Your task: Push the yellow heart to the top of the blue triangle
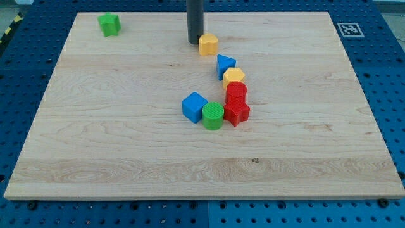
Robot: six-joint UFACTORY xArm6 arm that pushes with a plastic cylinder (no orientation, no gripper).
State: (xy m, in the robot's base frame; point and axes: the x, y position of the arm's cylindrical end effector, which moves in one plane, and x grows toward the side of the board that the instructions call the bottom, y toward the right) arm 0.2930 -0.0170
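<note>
The yellow heart (208,44) lies near the view's top centre of the wooden board (114,145). My tip (194,42) stands just left of the heart, almost touching it. The blue triangle (225,64) lies below and to the right of the heart, a short gap apart. A second yellow block (233,77) touches the blue triangle from below.
Below the yellow block sit a red cylinder-like block (236,92) and a red star-like block (236,113). A green cylinder (213,116) and a blue cube (194,106) lie to their left. A green block (109,25) sits at the top left. A marker tag (350,28) is at the top right.
</note>
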